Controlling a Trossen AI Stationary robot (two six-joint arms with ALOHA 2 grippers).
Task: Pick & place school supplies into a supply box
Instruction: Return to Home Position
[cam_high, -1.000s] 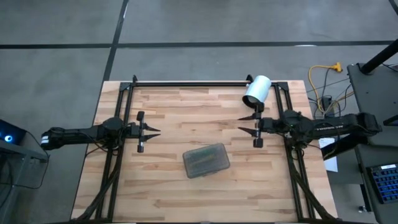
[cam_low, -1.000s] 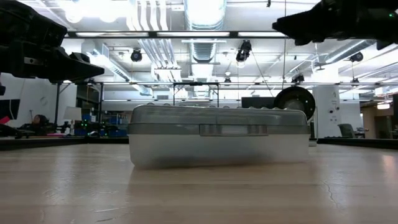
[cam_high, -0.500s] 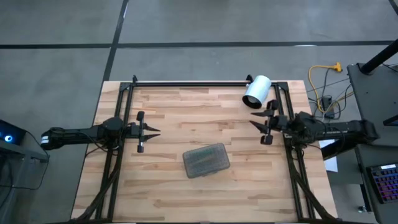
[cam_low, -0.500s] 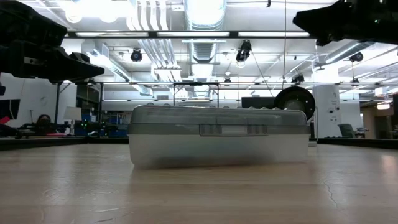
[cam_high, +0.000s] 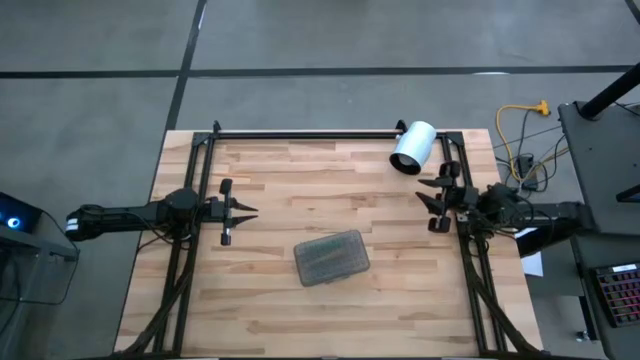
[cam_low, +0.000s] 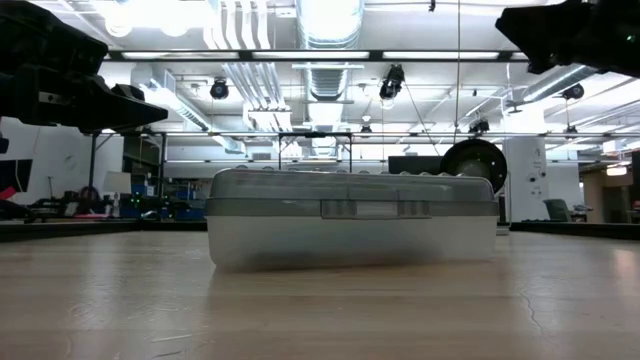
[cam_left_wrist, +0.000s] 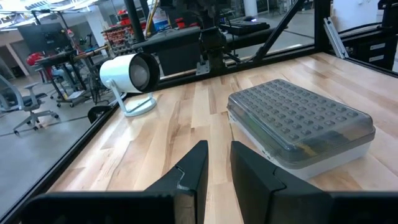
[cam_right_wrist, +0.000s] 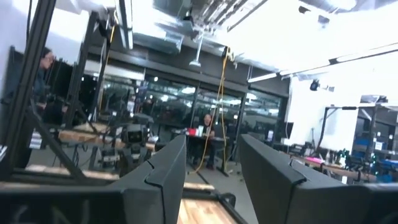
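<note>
Your high camera looks straight down on the desk (cam_high: 280, 170); your low one looks level across it. Both share the supply box (cam_high: 332, 258).

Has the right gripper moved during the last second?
Yes. The right gripper drew back toward the right edge of the table, farther from the unmoved supply box.

On the table (cam_high: 280, 180) lies the supply box (cam_high: 332, 258), the cylinder (cam_high: 412, 147) behind it rightward, seemingly at the edge.
</note>
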